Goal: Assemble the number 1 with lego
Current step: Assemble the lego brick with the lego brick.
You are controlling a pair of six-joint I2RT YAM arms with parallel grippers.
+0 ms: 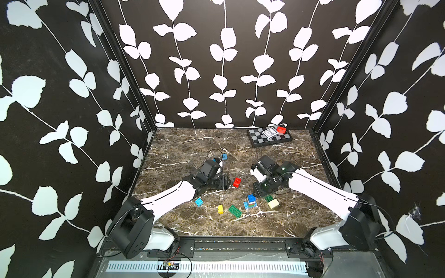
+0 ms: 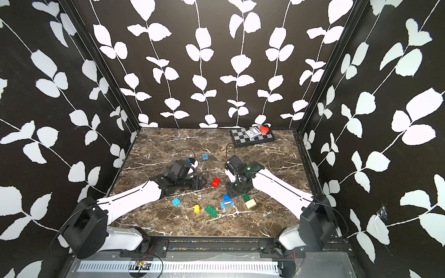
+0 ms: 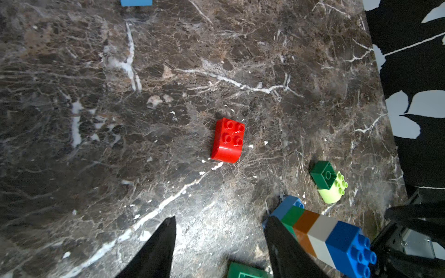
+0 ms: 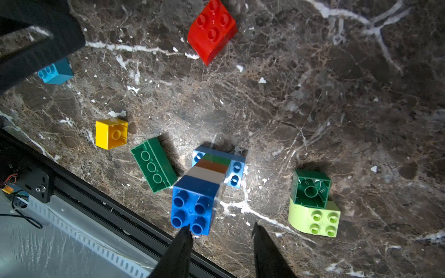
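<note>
A lego stack (image 1: 251,201) stands near the table's front: light blue base, then green, brown, white and a blue top (image 4: 193,207). My right gripper (image 4: 221,229) hangs above it, open. One fingertip (image 4: 185,234) lies at the blue top's edge and nothing is between the jaws. In a top view the right gripper (image 1: 257,193) sits just behind the stack. My left gripper (image 3: 221,219) is open and empty, well away from the stack (image 3: 322,235). A red brick (image 3: 228,140) lies ahead of it on the table, also visible in both top views (image 1: 237,182) (image 2: 215,183).
Loose lego lie near the stack: a light blue brick (image 1: 199,201), a yellow one (image 1: 220,209), a green oblong one (image 1: 235,211), and a dark green one on a pale green one (image 4: 313,207). A small blue brick (image 1: 224,157) lies further back. A chessboard (image 1: 258,137) sits at the back right.
</note>
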